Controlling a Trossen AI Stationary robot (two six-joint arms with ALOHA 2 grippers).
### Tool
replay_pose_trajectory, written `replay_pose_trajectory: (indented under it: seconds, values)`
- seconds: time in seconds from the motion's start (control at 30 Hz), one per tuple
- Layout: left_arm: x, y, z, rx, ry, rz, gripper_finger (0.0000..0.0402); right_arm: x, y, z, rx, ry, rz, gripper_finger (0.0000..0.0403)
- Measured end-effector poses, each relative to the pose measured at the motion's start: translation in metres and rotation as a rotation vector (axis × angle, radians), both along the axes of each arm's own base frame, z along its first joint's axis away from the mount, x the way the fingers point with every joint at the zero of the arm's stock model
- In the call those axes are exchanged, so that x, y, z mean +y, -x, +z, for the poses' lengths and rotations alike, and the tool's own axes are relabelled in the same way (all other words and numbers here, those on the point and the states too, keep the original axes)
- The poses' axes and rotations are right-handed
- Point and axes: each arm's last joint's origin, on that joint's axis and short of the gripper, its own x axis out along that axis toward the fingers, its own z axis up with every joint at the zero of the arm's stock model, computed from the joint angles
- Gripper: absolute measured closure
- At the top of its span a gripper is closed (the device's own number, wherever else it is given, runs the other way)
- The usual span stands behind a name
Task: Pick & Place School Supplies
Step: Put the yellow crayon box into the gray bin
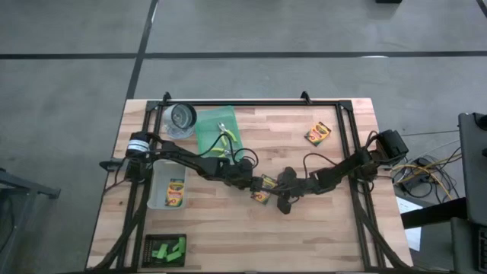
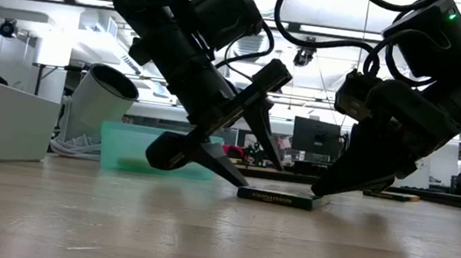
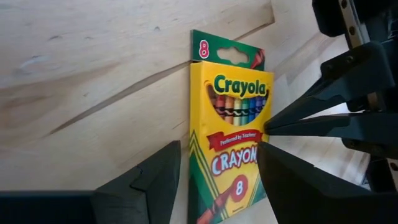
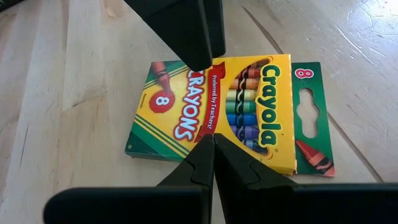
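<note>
Flat on the table's middle, the light, easily crushed crayon box point(image 3: 229, 130) is overhung by one finger of the half-open left gripper point(image 3: 217, 180), best gripped across its long edges, and steadied by the closed right gripper point(image 4: 211, 146).

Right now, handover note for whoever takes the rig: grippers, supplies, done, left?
Left gripper: open, one finger beside and one above the centre crayon box, which lies flat on the table.
Right gripper: shut, tips at that box's edge opposite the left gripper.
Done: one crayon box in the clear bin.
Left: centre box, far crayon box, pliers on the teal tray, green blocks near the table's front left.
</note>
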Motion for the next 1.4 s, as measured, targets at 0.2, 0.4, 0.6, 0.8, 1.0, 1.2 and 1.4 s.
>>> replay_pose_trajectory:
  seconds: [0.2, 0.4, 0.6, 0.8, 1.0, 1.2, 1.4]
  values:
    - [0.0008, 0.0007, -0.0007, 0.012, 0.0, 0.001, 0.0186, 0.0, 0.0001, -0.0001, 0.001, 0.0, 0.0, 0.0394]
    - [0.0008, 0.0009, -0.0007, 0.013, -0.001, 0.001, 0.0186, -0.0001, 0.001, -0.001, 0.01, -0.016, -0.012, 0.0394]
    - [0.0009, 0.0009, -0.0007, 0.013, -0.001, 0.001, 0.0186, -0.0003, 0.0017, -0.0018, 0.021, -0.032, -0.028, 0.0394]
    - [0.0009, 0.0009, -0.0007, 0.014, 0.001, 0.002, 0.0186, -0.0003, 0.0019, -0.002, 0.021, -0.03, -0.026, 0.0394]
    - [0.0009, 0.0009, -0.0009, 0.014, 0.001, 0.002, 0.0186, -0.0003, 0.002, -0.002, 0.022, -0.029, -0.026, 0.0394]
    - [0.0009, 0.0005, -0.0006, 0.007, 0.002, 0.002, 0.0186, -0.0003, 0.0021, -0.0022, 0.023, -0.026, -0.023, 0.0394]
    - [0.0009, 0.0, -0.0009, 0.003, 0.002, 0.002, 0.0186, -0.0003, 0.0021, -0.0022, 0.023, -0.026, -0.023, 0.0394]
